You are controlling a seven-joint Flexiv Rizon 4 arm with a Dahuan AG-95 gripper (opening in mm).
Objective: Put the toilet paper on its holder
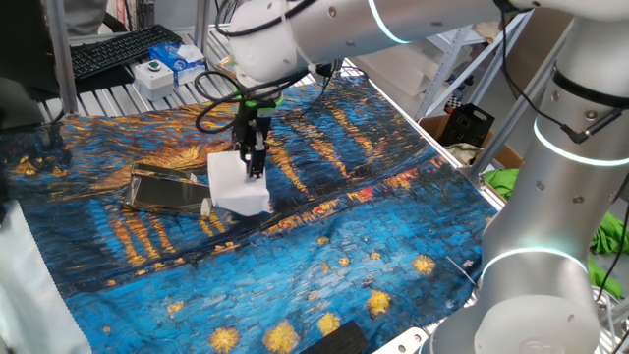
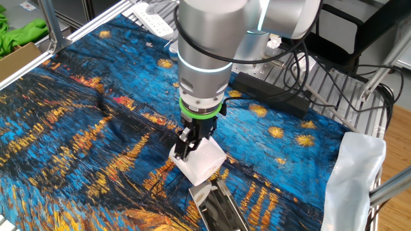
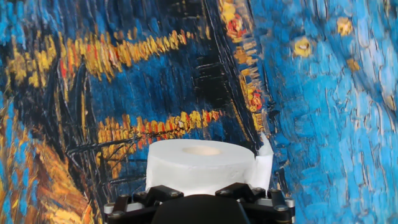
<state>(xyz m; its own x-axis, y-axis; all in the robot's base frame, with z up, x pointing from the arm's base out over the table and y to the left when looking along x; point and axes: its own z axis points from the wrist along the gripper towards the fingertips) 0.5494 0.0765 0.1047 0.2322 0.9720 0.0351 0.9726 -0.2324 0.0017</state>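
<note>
One toilet paper [image 1: 239, 187] roll, white, at the gripper, the painted cloth [image 1: 324, 226] behind it in the fixed views, with its core hole [image 3: 200, 150] facing up in the hand view. A loose sheet end [image 3: 263, 167] hangs off the roll's right side in that view.

Gripper [image 1: 256, 162] points straight down at the roll. Fingers [image 2: 186, 144] are dark, spread wide, and bracket the roll; in both fixed views they sit at its side and top edge. Hand view shows only the gripper body across the bottom of the frame with the roll just past it. Whether the pads actually touch the paper, can't tell. Whether the roll rests on the cloth or is up off it, can't confirm from these angles.

One holder [image 1: 167, 189]: flat shiny metal plate lying on the cloth, just beside the roll. In the other fixed view its bar end [image 2: 215, 205] lies right below the roll. The roll is not on the bar.

Containers: one cardboard box [image 1: 491, 157] off the table edge; contents not readable. A second box edge [image 2: 19, 58] with green fabric [image 2: 19, 32] by it in the other fixed view.

Also off the cloth: one keyboard [image 1: 123, 49], one small blue-and-white box [image 1: 182, 56], one white button box [image 1: 154, 73], one power strip [image 2: 270, 93] with cables.
</note>
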